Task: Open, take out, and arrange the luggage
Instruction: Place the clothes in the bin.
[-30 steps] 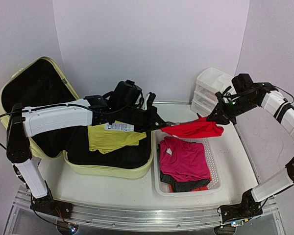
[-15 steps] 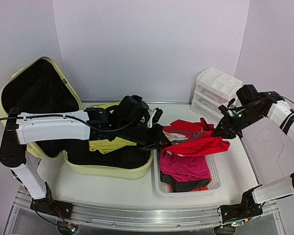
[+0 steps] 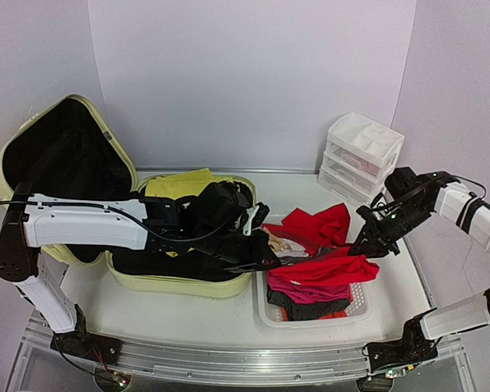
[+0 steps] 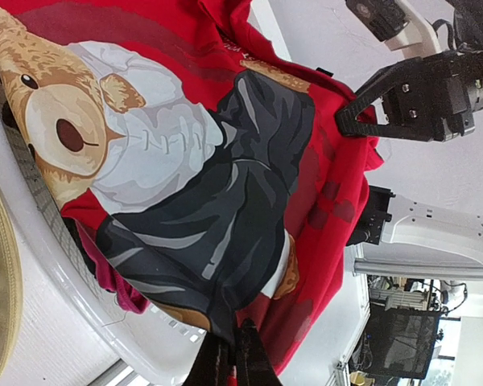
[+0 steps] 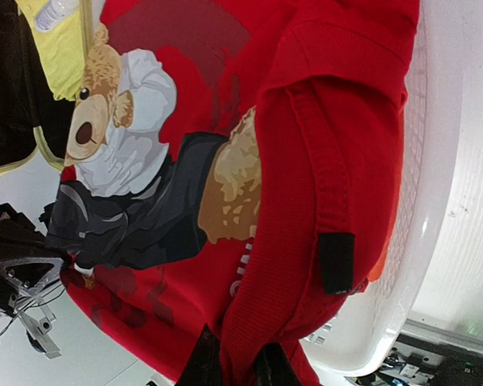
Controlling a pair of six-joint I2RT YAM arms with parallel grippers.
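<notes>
The pale yellow-green luggage (image 3: 188, 283) lies open at the left, its lid (image 3: 57, 147) propped up and a yellow garment (image 3: 178, 184) inside. A red shirt with a bear print (image 3: 322, 265) is stretched over the white mesh basket (image 3: 310, 320). My left gripper (image 3: 265, 260) is shut on the shirt's left edge (image 4: 225, 338). My right gripper (image 3: 367, 245) is shut on its right edge (image 5: 241, 354). The shirt rests low on the clothes in the basket.
A pink garment (image 3: 298, 287) and dark clothes (image 3: 310, 309) lie in the basket under the red shirt. A white drawer organizer (image 3: 359, 155) stands at the back right. The basket's rim shows in the wrist views (image 4: 105, 322) (image 5: 410, 265).
Both grippers have carried the red shirt toward the front and down onto the basket. The left arm has moved toward the front, uncovering the yellow garment in the suitcase.
</notes>
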